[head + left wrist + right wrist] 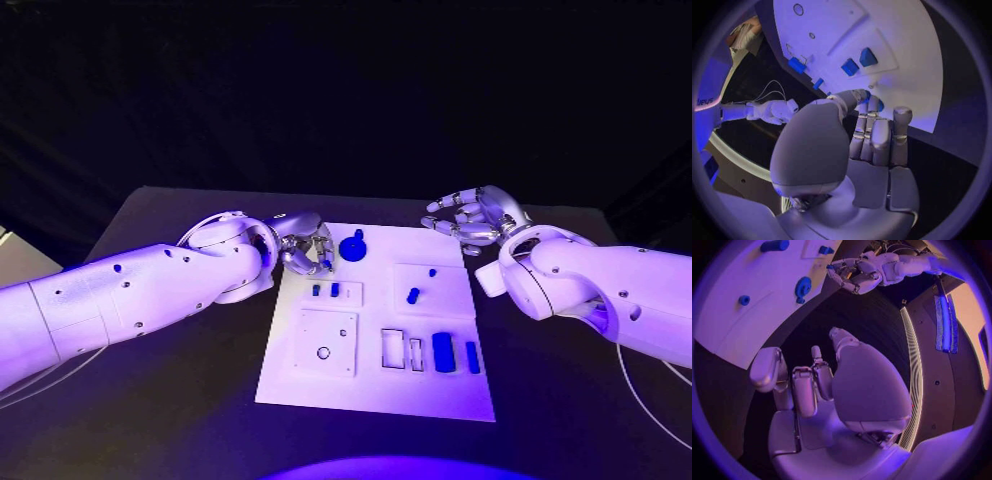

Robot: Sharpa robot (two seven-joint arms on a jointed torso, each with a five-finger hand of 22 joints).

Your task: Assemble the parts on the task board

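White task board (378, 385) lies on the black table (173, 400); the left hand (304, 249) pinches a blue part (874, 104) at its edge, while the right hand (473, 217) hovers with fingers apart, holding nothing.

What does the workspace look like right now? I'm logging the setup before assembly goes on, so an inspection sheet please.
Surface: black table, task board lying flat in the middle.
Job's things: a round-headed blue part at the board's far end near the left hand; two small blue parts side by side; two blue parts on a raised square; two long blue parts near the right edge.
Clutter: nothing seen.
Hands: left hand at the board's far left corner, fingers curled; it holds a small blue part. Right hand beyond the far right corner, empty, fingers apart.
Cables: a thin white cable under the right arm.
Surroundings: dark backdrop.
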